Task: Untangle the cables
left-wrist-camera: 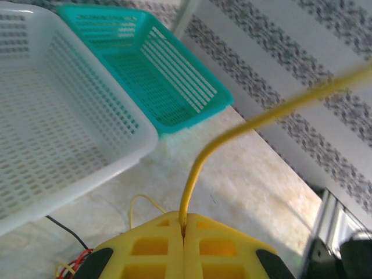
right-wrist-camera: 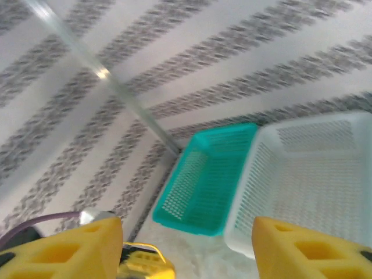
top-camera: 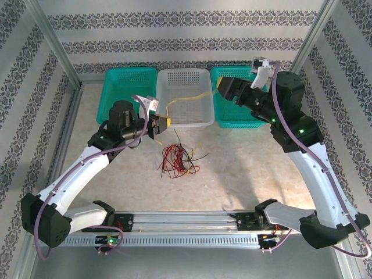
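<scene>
The cables [top-camera: 177,160] lie as a red, black and yellow tangle on the table, just right of and below my left gripper [top-camera: 161,124]. That gripper [left-wrist-camera: 183,229] is shut on one yellow cable [left-wrist-camera: 197,168], pinched between its yellow fingertips. The yellow cable [top-camera: 192,97] arcs over the white basket toward my right gripper [top-camera: 218,86]. In the right wrist view the right gripper [right-wrist-camera: 186,250] is open, with nothing between its yellow fingers [right-wrist-camera: 75,250]. A bit of the tangle [left-wrist-camera: 75,261] shows at the lower left of the left wrist view.
Three baskets stand in a row at the back: a teal basket [top-camera: 125,87] on the left, the white basket [top-camera: 185,71] in the middle, another teal basket [top-camera: 232,116] under the right arm. Patterned walls and metal posts enclose the table.
</scene>
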`<state>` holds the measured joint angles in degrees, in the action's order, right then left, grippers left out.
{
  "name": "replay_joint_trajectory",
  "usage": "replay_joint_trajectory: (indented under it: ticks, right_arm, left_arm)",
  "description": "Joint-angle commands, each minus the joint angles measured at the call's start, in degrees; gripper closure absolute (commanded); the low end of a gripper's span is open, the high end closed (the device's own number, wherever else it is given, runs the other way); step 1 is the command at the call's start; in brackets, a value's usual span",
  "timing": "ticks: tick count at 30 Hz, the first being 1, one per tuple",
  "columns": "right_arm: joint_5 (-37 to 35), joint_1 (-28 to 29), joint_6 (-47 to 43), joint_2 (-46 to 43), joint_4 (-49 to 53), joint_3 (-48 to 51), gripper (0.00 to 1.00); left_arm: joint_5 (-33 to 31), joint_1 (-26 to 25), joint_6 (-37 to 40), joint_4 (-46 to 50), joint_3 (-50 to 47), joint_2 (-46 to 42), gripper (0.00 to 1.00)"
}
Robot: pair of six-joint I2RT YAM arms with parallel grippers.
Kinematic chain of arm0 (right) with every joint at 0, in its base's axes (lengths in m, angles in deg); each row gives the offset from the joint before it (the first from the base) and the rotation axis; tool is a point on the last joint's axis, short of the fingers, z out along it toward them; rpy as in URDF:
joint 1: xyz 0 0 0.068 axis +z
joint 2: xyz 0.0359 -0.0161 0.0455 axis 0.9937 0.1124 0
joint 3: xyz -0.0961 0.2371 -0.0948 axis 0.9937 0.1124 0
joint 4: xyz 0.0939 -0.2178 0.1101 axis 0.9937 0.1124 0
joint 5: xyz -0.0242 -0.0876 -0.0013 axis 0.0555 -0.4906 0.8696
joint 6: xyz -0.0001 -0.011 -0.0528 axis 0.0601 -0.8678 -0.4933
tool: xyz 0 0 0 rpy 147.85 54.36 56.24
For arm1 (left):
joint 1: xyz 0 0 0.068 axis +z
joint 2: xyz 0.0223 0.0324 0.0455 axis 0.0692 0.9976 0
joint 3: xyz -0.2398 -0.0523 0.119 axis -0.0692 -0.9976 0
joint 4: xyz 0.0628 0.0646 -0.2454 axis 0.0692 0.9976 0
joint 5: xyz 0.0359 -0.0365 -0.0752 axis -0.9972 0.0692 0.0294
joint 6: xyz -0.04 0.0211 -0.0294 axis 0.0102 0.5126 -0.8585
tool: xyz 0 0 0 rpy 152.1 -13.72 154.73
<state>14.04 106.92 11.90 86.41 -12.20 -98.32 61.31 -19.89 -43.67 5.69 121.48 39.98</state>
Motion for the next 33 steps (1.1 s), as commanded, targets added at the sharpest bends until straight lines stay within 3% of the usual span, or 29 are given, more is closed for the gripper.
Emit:
replay_joint_trajectory:
  ticks: [1,8,15,19,24,30,31,33]
  right_arm:
    - [-12.1,-0.9,-0.9,-1.9,8.6,2.4,0.35]
    - [-11.7,-1.3,1.2,-6.5,9.4,11.4,0.34]
    - [-9.2,0.7,3.7,-7.8,7.5,17.5,0.37]
    - [-9.7,3.0,3.4,-7.0,7.2,18.8,0.39]
    - [-9.0,4.1,3.3,-5.8,6.5,19.5,0.4]
    - [-8.3,4.4,2.4,-3.7,6.6,19.0,0.41]
    - [-8.0,4.4,2.3,-3.3,6.7,18.5,0.41]
    - [-7.8,4.4,2.1,-2.8,6.7,18.0,0.41]
  left_arm:
    - [-7.5,2.5,-7.3,-4.4,1.9,0.2,1.0]
    - [-13.2,13.6,-20.6,-8.2,8.6,7.1,1.0]
    - [-15.4,23.5,-34.6,-9.4,17.4,21.5,1.0]
    - [-15.5,25.4,-45.1,-14.7,16.3,27.8,1.0]
    - [-16.8,25.5,-51.2,-20.3,15.1,33.5,1.0]
    - [-17.2,25.4,-52.3,-21.0,16.3,38.2,1.0]
    - [-17.3,25.5,-52.0,-20.1,16.7,38.7,0.94]
    - [-16.2,25.6,-51.2,-19.5,17.1,39.3,0.62]
